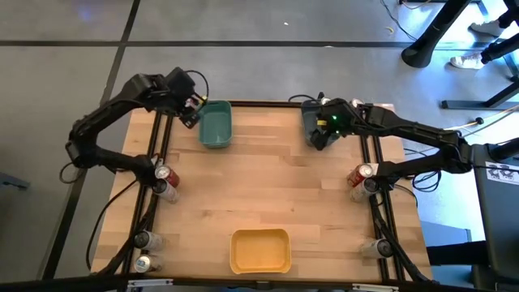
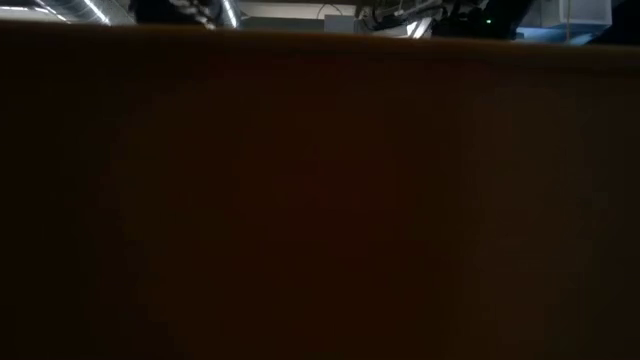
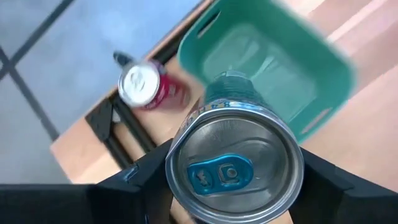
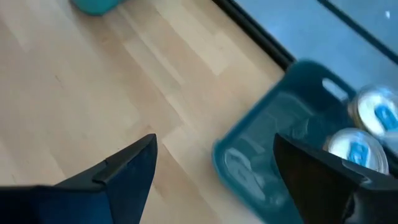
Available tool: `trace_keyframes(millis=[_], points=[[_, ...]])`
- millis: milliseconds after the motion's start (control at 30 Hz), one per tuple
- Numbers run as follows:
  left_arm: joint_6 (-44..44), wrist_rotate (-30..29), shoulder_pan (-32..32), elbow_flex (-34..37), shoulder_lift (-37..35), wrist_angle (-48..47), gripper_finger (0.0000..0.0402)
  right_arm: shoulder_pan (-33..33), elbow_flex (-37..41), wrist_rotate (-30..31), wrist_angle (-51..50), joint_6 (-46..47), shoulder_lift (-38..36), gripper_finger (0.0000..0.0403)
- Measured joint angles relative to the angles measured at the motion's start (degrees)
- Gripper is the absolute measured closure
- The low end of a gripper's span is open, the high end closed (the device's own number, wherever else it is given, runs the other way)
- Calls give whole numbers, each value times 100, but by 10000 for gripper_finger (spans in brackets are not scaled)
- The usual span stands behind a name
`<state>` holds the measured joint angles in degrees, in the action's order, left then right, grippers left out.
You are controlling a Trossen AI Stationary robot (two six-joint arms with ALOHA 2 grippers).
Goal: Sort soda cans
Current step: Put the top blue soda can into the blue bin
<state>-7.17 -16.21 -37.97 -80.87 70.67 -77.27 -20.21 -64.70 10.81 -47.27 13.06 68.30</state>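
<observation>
My left gripper (image 1: 192, 109) is at the table's far left, beside the teal bin (image 1: 216, 126), shut on a dark can with a silver top and blue tab (image 3: 233, 165). The teal bin shows beyond the can in the left wrist view (image 3: 280, 56). My right gripper (image 1: 321, 136) is open and empty above the dark grey bin (image 1: 311, 120) at the far right; its fingers (image 4: 124, 165) stand apart over the bin's near end (image 4: 273, 155). Two silver-topped cans (image 4: 367, 127) show by that bin. A red can (image 3: 149, 87) stands near the teal bin. My left gripper pinches the dark can between its two fingers, one on each side of the can's wall just below its top rim (image 3: 177, 174). The can's length lies along the fingers, its silver top toward the wrist. The can is lifted clear, its far end pointing at the teal bin.
A yellow bin (image 1: 259, 250) stands at the table's near edge and fills the low view (image 2: 320, 200). Red and silver-grey cans stand along the left rail (image 1: 165, 177) (image 1: 144, 251) and the right rail (image 1: 362, 177) (image 1: 370, 247). Bare wood lies in the middle (image 1: 268, 186).
</observation>
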Motion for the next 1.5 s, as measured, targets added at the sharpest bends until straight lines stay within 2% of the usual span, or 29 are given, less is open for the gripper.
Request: trace_keyframes(millis=[167, 333, 500, 600, 700, 767, 833, 1033, 1100, 1267, 1367, 1500], points=[[-35, 26, 521, -185, -17, 662, 173, 0, 2, -223, 529, -300, 171, 81], [64, 596, 1069, -185, 283, 1712, 172, 212, 2, -529, 756, -497, 486, 81], [317, 818, 1660, -172, 812, 2180, 170, 884, 6, -489, 757, -591, 601, 81], [518, 847, 2010, -17, 1136, 2669, 170, 1396, 6, -143, 875, -578, 601, 82], [749, 1161, 2268, 4, 1493, 2925, 170, 1806, 150, 78, 1208, -576, 590, 90], [742, 1289, 2421, 12, 1734, 3063, 170, 1958, 385, -33, 1508, -504, 593, 114], [757, 1418, 2556, 12, 1953, 3239, 169, 2085, 675, 2, 1970, -422, 598, 157], [963, 1609, 2825, 16, 2516, 3507, 169, 2173, 2069, -84, 4396, -437, 601, 342], [1019, 1640, 2830, 19, 2595, 3550, 169, 2173, 2530, -50, 5180, -418, 601, 386], [1081, 1617, 2821, 19, 2744, 3904, 169, 2173, 3217, 38, 6340, -6, 658, 370], [1173, 1721, 2821, 16, 2744, 4266, 169, 2170, 3379, 183, 6463, 28, 850, 371], [1187, 1945, 2818, 22, 2753, 4539, 169, 2171, 3376, 231, 6627, 22, 1115, 391]])
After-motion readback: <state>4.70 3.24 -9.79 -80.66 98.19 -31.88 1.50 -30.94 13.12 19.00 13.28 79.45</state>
